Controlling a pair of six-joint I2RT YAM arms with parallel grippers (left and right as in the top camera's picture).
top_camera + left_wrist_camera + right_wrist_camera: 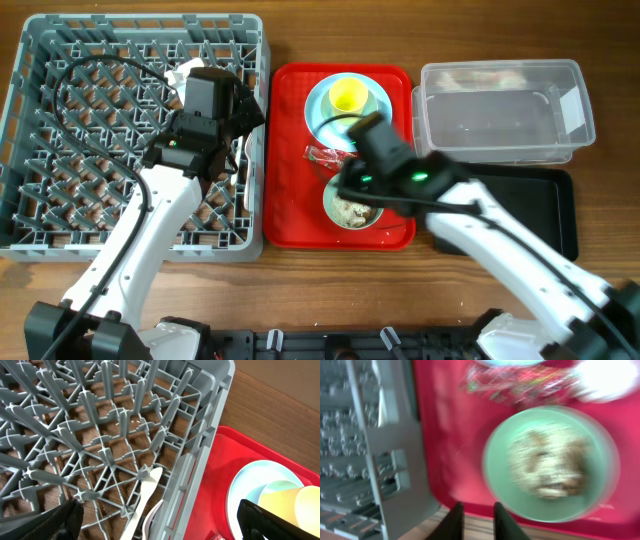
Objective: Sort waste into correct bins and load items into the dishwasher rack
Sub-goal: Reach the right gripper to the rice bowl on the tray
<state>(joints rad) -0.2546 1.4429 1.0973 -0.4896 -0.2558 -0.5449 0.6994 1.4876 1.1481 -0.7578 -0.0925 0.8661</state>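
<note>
Our left gripper (159,506) hangs spread wide and empty over the dishwasher rack (60,120), near its 3 o'clock wall, where white cutlery (146,491) lies among the pegs. Our right gripper (477,510), fingers narrowly apart and clasping nothing, hovers at 11 o'clock of the mint bowl (495,460) with food scraps (547,465) on the red tray (290,190). The wrapper (520,382) lies at the bowl's 12 o'clock. The plate (320,105) bearing the yellow cup (347,95) sits beyond it. The clear tub (580,100) stands at the tray's 2 o'clock, the black tray (555,215) at 4 o'clock.
</note>
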